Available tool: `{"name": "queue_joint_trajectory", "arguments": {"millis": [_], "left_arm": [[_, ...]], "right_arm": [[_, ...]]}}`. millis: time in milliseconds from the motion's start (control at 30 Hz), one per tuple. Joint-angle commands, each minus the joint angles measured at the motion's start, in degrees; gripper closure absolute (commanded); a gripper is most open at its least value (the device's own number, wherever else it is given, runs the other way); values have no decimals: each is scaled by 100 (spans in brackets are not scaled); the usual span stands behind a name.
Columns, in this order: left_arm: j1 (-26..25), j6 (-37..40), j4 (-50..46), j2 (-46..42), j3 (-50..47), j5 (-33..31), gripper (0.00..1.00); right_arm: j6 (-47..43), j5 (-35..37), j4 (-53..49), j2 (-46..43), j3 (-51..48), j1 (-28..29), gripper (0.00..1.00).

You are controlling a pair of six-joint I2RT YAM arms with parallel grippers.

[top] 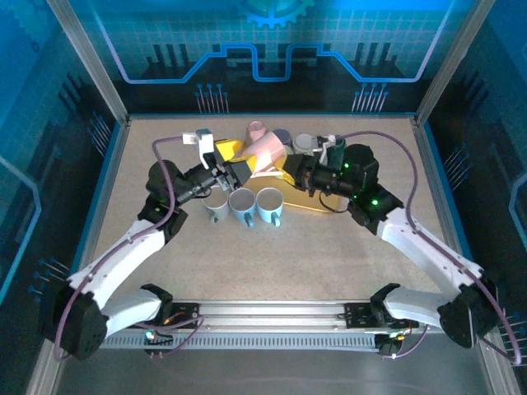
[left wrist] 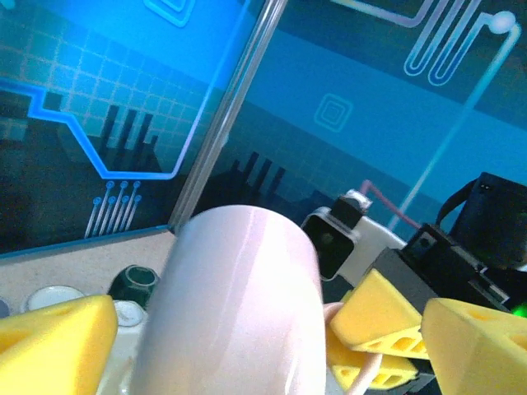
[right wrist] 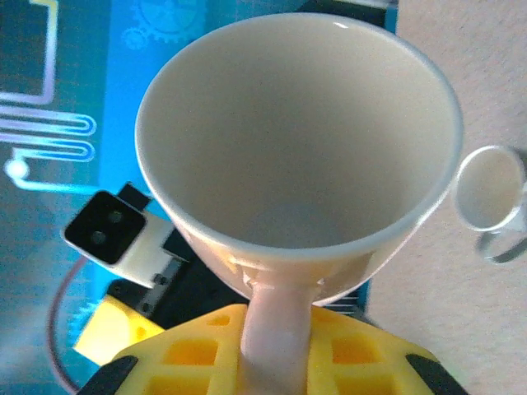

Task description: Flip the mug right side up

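Pink mug [top: 265, 148] held clear of the table [top: 329, 255], tilted on its side at the far centre between the two arms. Its base points near and left, and its mouth faces the right gripper [top: 290, 171].

In the right wrist view the right gripper [right wrist: 276, 337] is clamped on the handle, which runs down between the yellow fingers [right wrist: 198, 354]. The pink mug [right wrist: 296, 140] opens toward the camera, and its bowl is empty.

In the left wrist view the left gripper [left wrist: 263, 346] stands with its jaws wide apart around the body of the pink mug [left wrist: 239, 304]. One finger [left wrist: 58, 337] lies just beside the wall. The other finger [left wrist: 478, 341] is well apart from it.

A row of three mugs [top: 242, 201] stands upright on the table just near of the held mug, all mouths up and empty as far as can be told. One of them [right wrist: 490, 197] also shows an empty bowl in the right wrist view.

A dark green mug [top: 333, 150] sits farther right. Its contents cannot be made out.
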Motion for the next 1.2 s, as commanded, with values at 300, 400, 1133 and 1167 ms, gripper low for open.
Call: {"name": "queue_joint_trajectory", "arguments": {"millis": [300,400,1133,1167], "left_arm": [[-19,751,-4221,-1529,653,-920,1],[-23,844,-4415,-1909,486,-1102,1],[-128,590,-4363,-2396,-71,-1498,1],[-136,564,-4321,-2389,-96,-1460,1]], "right_arm": [[-4943,2496,-3950,-1569,638,204,94],[-5489,3161,-4202,-1818,297,309,94],[-6332,4828,-167,-1396,-3078,1289,93],[-6365,4860,-44,-1306,-3128,1300,93]]}}
